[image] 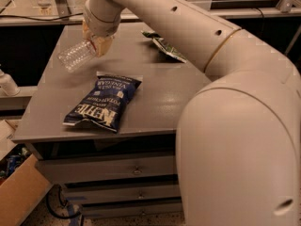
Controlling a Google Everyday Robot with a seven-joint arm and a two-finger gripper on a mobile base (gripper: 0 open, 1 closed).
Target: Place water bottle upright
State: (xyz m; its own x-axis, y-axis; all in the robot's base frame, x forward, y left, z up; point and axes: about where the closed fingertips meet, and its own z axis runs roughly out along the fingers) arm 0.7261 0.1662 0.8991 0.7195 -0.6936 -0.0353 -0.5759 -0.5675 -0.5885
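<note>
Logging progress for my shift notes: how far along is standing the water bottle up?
Done: the gripper is shut on one end of the water bottle. In hand: the bottle hangs tilted over the table, at its far left part, apparently lifted. Left: turn it upright, set it down, release.

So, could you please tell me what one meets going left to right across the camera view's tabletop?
water bottle, tilted → gripper, over the table's far left, clamping the bottle's right end → green packet. The blue chip bag overlaps the first two, so I leave it out.
</note>
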